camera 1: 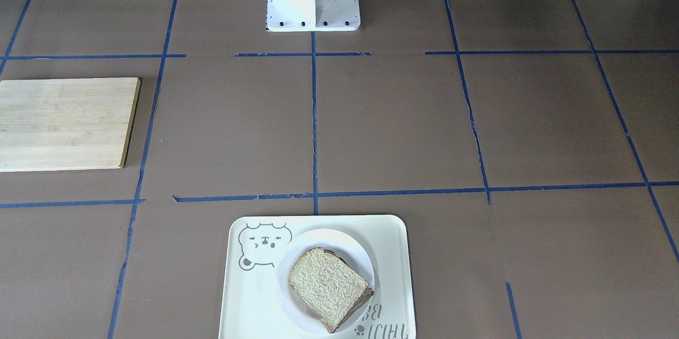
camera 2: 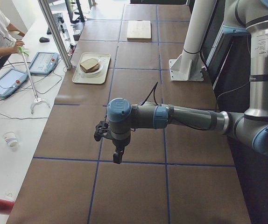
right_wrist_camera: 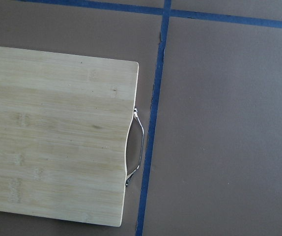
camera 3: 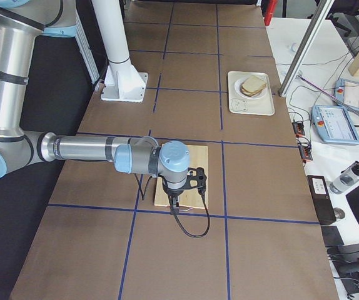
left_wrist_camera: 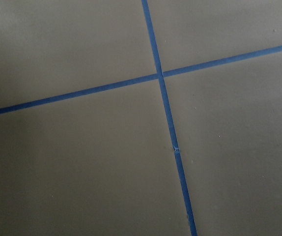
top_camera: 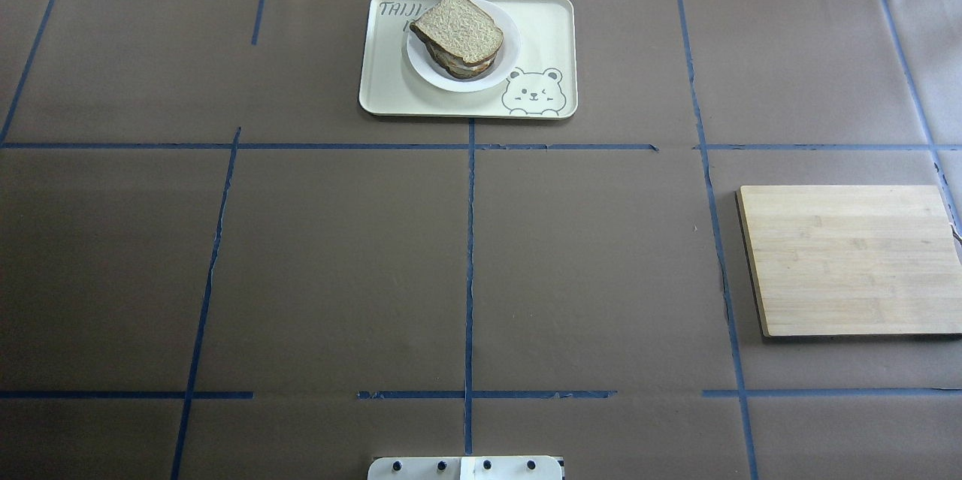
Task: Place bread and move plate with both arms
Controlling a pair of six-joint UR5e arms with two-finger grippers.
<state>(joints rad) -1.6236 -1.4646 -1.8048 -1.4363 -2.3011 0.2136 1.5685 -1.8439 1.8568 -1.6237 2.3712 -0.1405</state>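
Bread (top_camera: 458,31) on plate (top_camera: 511,52), well apart from left gripper (camera 2: 117,157) and right gripper (camera 3: 174,205). Can't tell either's opening, but both hold nothing.

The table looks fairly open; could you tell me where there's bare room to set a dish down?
Bare: the wide middle between the tray and the robot's base, and the cutting board. Crowded: the tray, where the plate and bread sit in the middle.
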